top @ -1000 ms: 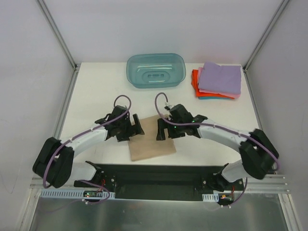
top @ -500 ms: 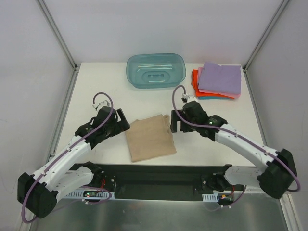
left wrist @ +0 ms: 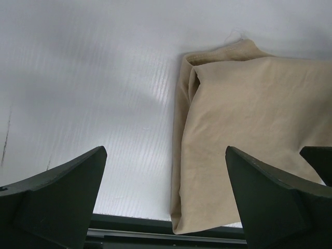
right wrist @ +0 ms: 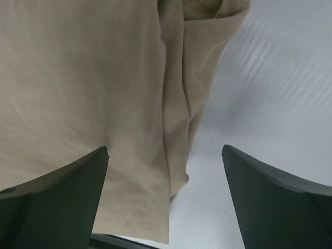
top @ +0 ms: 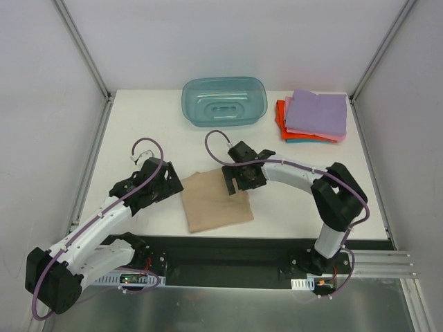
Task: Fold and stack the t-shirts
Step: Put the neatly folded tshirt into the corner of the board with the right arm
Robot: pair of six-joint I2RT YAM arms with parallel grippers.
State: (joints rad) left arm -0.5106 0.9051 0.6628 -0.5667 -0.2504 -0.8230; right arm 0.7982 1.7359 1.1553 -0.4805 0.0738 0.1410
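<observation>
- While poised with jaws spread and grasping nothing, aim right gripper (top: 237,181) at the far right corner of the tan t-shirt (top: 216,202), with left gripper (top: 168,182) just beside its left edge.
- Seen folded by the near edge of the table (top: 138,131), midway along.
- Pinch every layer at the corner, not the top ply alone.
- Keep left gripper still beside the left fold.
- Lift level toward the folded stack (top: 315,116) at the far right corner, clear of the teal tub (top: 224,101).

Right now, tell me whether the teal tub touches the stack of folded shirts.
Apart. The top view shows a strip of bare white table between the tub and the stack.
</observation>
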